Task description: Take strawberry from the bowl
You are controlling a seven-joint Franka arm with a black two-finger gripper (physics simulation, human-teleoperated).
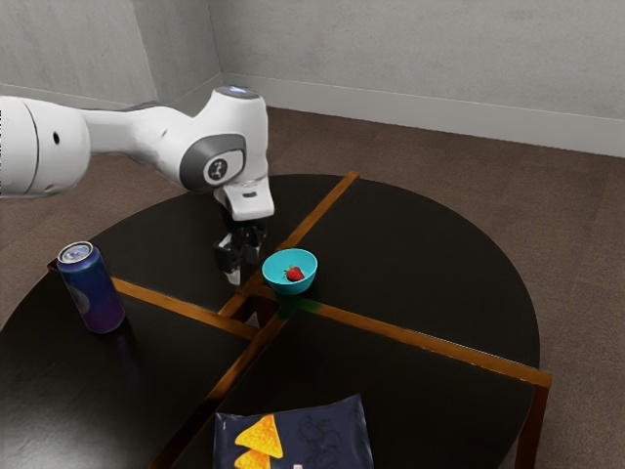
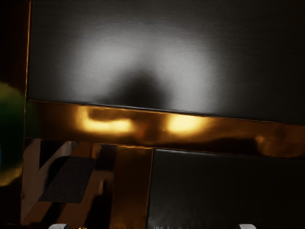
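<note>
Near the table's middle stands a small turquoise bowl [image 1: 306, 283], and inside it lies a red strawberry [image 1: 294, 275]. My gripper [image 1: 246, 266] hangs over the table just beside the bowl, toward the exterior view's left, pointing down. It is open: in the wrist view both tips of the gripper [image 2: 152, 226] stand wide apart with nothing held between them. The strawberry stays inside the bowl, apart from the gripper.
A blue-purple can [image 1: 93, 288] stands toward the exterior view's left. A dark chip bag [image 1: 322, 437] lies at the near side. Wooden strips [image 1: 430, 347] cross the round black table [image 1: 439, 264], with a square opening [image 1: 256, 313] close to the bowl.
</note>
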